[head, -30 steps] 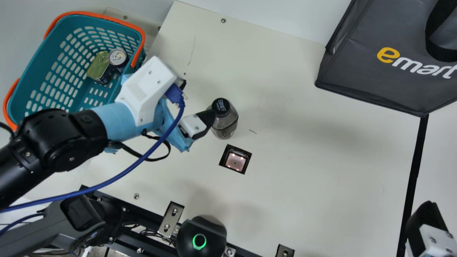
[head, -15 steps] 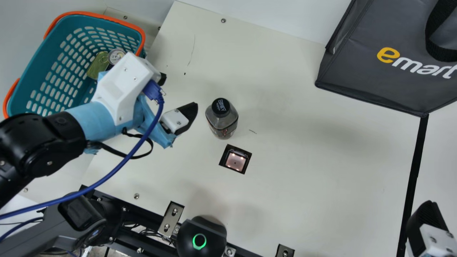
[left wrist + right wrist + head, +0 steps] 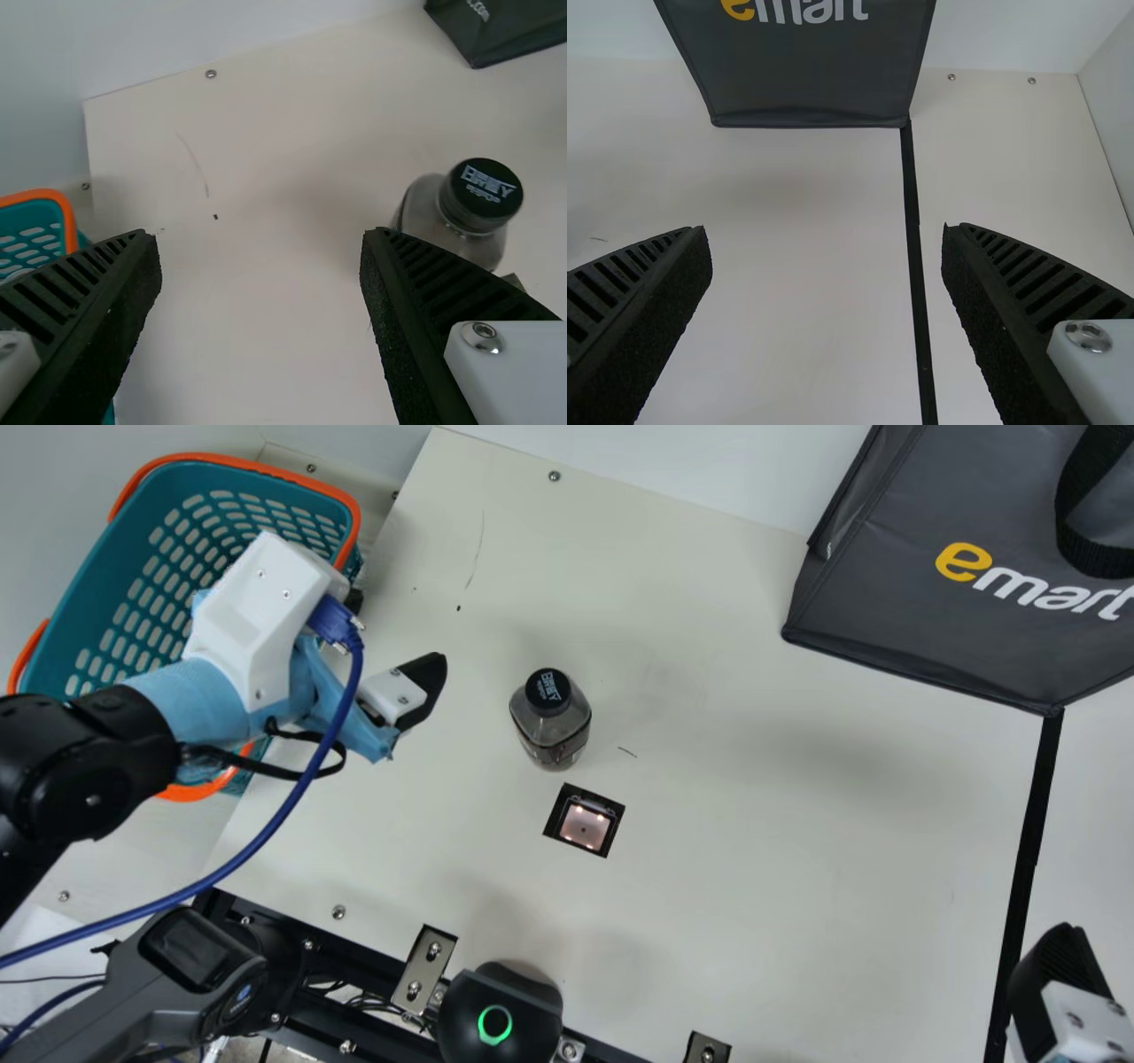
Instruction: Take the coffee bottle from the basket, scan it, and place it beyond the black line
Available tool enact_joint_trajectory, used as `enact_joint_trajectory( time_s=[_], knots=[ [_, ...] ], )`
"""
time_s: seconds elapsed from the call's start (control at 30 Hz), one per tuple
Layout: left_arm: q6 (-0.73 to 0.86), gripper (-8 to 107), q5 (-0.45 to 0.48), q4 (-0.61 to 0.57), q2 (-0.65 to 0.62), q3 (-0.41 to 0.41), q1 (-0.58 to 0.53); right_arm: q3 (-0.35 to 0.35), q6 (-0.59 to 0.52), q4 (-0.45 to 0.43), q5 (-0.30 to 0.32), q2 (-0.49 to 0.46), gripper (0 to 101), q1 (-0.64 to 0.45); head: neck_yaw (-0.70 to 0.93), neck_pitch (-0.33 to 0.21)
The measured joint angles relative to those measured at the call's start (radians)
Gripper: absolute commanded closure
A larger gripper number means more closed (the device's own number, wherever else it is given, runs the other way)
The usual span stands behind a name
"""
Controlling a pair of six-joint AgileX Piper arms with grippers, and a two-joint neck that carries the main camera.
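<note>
In the main view my left gripper stands open between the basket and the coffee bottle, which is upright on the table, apart from the fingers. The left wrist view has the bottle beyond one finger of the left gripper, with nothing between the fingers. At the main view's lower right corner is one finger of my right gripper, by the black line. The right wrist view has the right gripper open and empty, with the black line beyond it.
The scanner window is set in the table just in front of the bottle. A dark grey bag stands at the back right. A black device with a green ring sits at the front edge.
My left gripper has drawn away from the bottle towards the basket, and the arm now covers the cans in there. The bottle stays in place. The right gripper has not moved.
</note>
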Motion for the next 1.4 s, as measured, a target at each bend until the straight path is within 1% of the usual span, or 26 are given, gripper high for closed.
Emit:
enact_joint_trajectory(
  time_s=[0.47, 0.8, 1.07, 1.27, 1.4],
  knots=[
    [0.176, 9, 0.016, -0.115, 0.013, -0.014, 0.203, 0.000, 0.000, 0.000, 0.000, 0.000, 10, 0.000, 0.000, 0.000],
    [0.299, 9, 0.042, -0.189, 0.024, -0.021, 0.320, 0.000, 0.000, 0.000, 0.000, 0.000, 10, 0.000, -0.003, -0.002],
    [0.358, 9, 0.053, -0.224, 0.032, -0.022, 0.364, 0.000, 0.000, 0.000, 0.000, 0.000, 10, 0.000, -0.161, 0.000],
    [0.362, 9, 0.053, -0.231, 0.035, -0.025, 0.367, 0.000, 0.000, 0.000, 0.000, 0.000, 10, 0.000, -0.304, 0.000],
    [0.356, 9, 0.053, -0.229, 0.035, -0.025, 0.360, 0.000, 0.000, 0.000, 0.000, 0.000, 10, 0.000, -0.347, 0.000]
  ],
)
